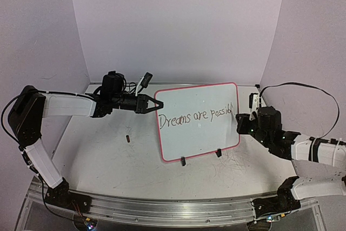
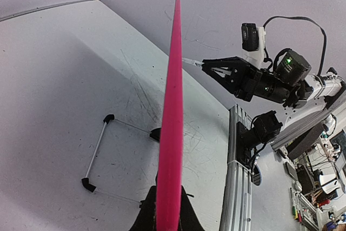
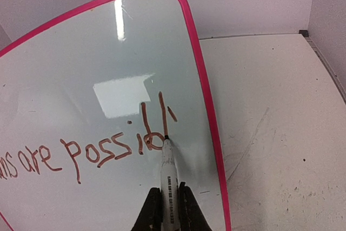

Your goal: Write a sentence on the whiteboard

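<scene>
The whiteboard (image 1: 200,123), white with a pink rim, stands tilted on black clip feet mid-table. The sentence (image 1: 194,116) on it reads "Dreams are possibl"; the right wrist view shows "are possibl" (image 3: 92,150). My left gripper (image 1: 151,103) is shut on the board's left edge, seen edge-on as a pink strip (image 2: 172,133) in the left wrist view. My right gripper (image 3: 168,209) is shut on a white marker (image 3: 168,177) whose tip touches the board at the foot of the "l". It stands at the board's right edge (image 1: 241,118).
A small dark marker cap (image 1: 128,138) lies on the table left of the board. The board's wire stand (image 2: 97,155) shows behind it. White walls enclose the table on three sides. A metal rail (image 1: 162,206) runs along the near edge.
</scene>
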Motion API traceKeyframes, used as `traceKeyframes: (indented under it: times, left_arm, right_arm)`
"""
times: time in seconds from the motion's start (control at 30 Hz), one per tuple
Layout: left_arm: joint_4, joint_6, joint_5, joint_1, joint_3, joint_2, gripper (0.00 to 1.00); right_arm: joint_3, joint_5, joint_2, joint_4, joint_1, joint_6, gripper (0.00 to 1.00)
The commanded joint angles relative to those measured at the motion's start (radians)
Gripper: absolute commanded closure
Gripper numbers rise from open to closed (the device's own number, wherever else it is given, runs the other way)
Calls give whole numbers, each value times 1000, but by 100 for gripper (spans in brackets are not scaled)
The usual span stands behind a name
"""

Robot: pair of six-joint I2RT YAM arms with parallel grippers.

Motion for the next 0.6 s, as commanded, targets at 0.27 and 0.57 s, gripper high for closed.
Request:
traceKeyframes:
  times: [0.27, 0.57]
  left_arm:
    - [-28, 22, -32, -2, 16, -29, 100]
    - [-28, 22, -31, -1, 17, -29, 100]
  right_arm:
    - [-11, 6, -28, -39, -5, 14, 100]
    - [7, 4, -61, -27, -5, 7, 100]
